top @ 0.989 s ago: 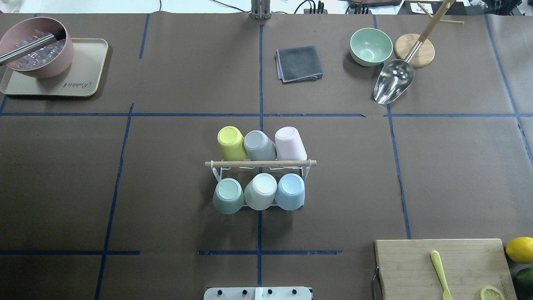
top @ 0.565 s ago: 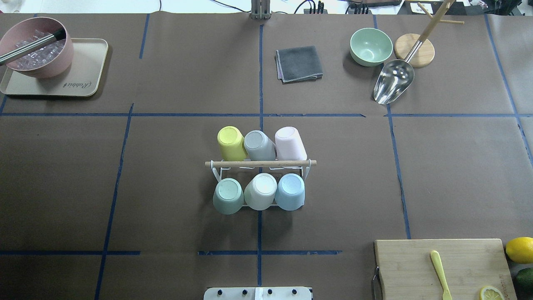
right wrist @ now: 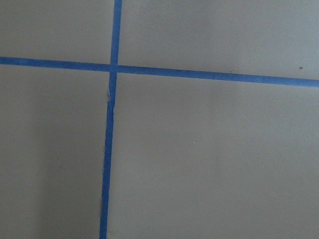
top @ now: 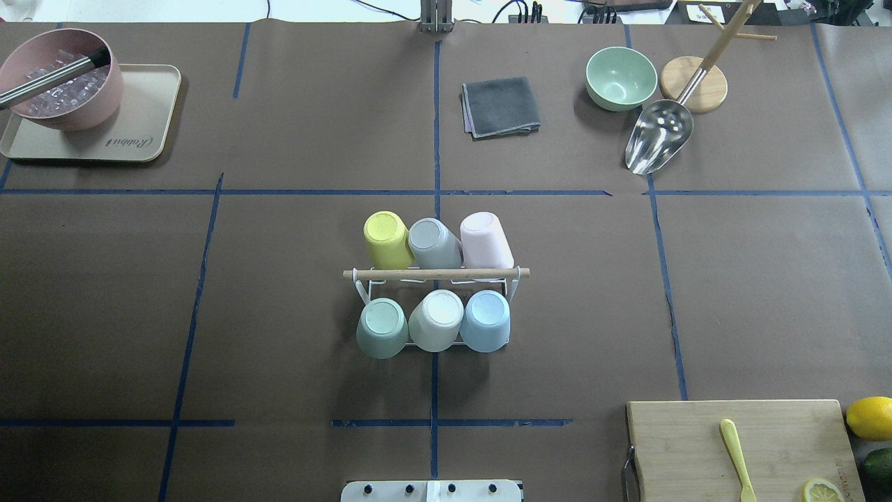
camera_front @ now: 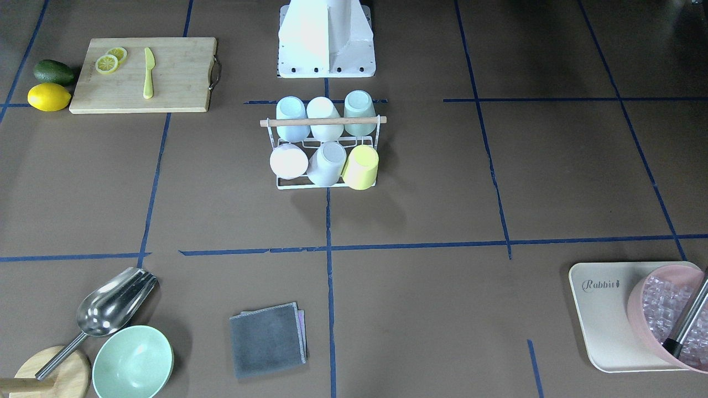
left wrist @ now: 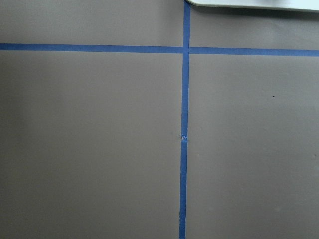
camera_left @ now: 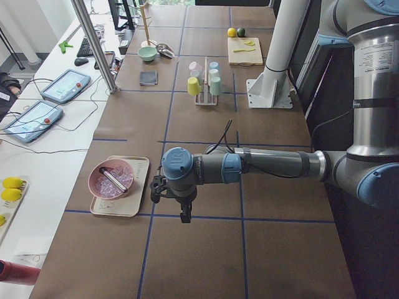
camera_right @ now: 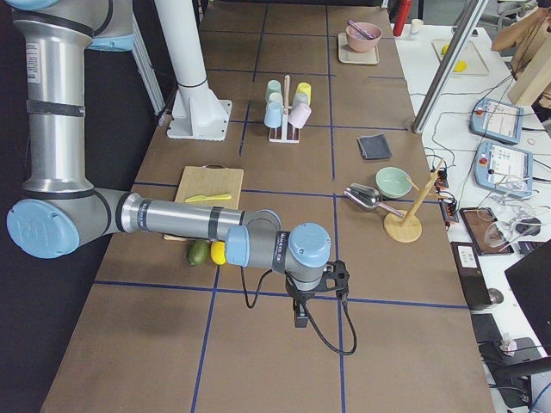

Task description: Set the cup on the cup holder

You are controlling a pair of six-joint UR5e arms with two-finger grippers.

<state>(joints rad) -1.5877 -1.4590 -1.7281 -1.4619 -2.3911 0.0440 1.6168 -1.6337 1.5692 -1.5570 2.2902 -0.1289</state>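
Nothing has moved in the last second. In the overhead view the rack (top: 435,273) sits at centre frame just as before, with six cups upside down on its prongs, three to a row: yellow (top: 385,237), grey (top: 432,242) and pink (top: 483,238) above, green (top: 381,326), white (top: 437,319) and blue (top: 486,319) below. You have no loose cup in any view, so I'd judge the placing done. Both arms hang well apart from the rack. The left gripper (camera_left: 181,210) is near the tray (camera_left: 138,187), and the right gripper (camera_right: 301,317) is near the lemon (camera_right: 219,252). Each shows only from the side, and the wrist cameras show just tape lines, so I cannot tell whether their fingers are apart or together. The cloth (top: 500,106), bowl (top: 620,77), scoop (top: 658,143) and board (top: 697,446) lie toward the frame's edges, and none of them blocks the rack.
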